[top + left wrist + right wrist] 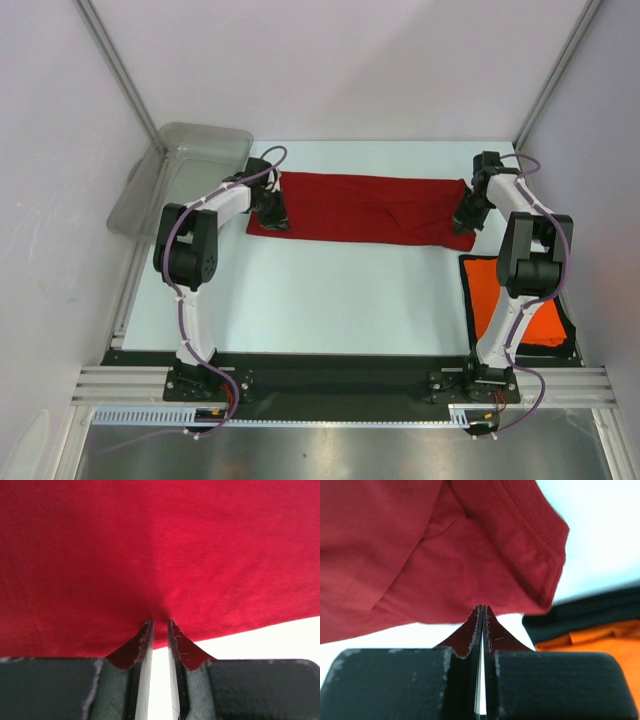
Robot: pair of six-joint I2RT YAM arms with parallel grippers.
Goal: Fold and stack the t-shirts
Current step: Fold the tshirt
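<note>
The dark red cloth t-shirt [365,208] lies folded into a long, wrinkled band running left to right across the far table area. The bright orange cloth t-shirt [545,322] lies folded flat at the near right.

the top view hangs above and behind my 2 bases, looking down and forward over the whole counter [300,300] from well back. my left wrist camera sits just behind my left fingers [141,652] and looks along them, so near that the dark red t-shirt [150,555] almost fills the frame. my right wrist camera looks past my right fingers [470,637] at that shirt's other end, with the orange t-shirt [600,640] at lower right. all 3 views share the red shirt; top and right wrist share the orange one.
</note>
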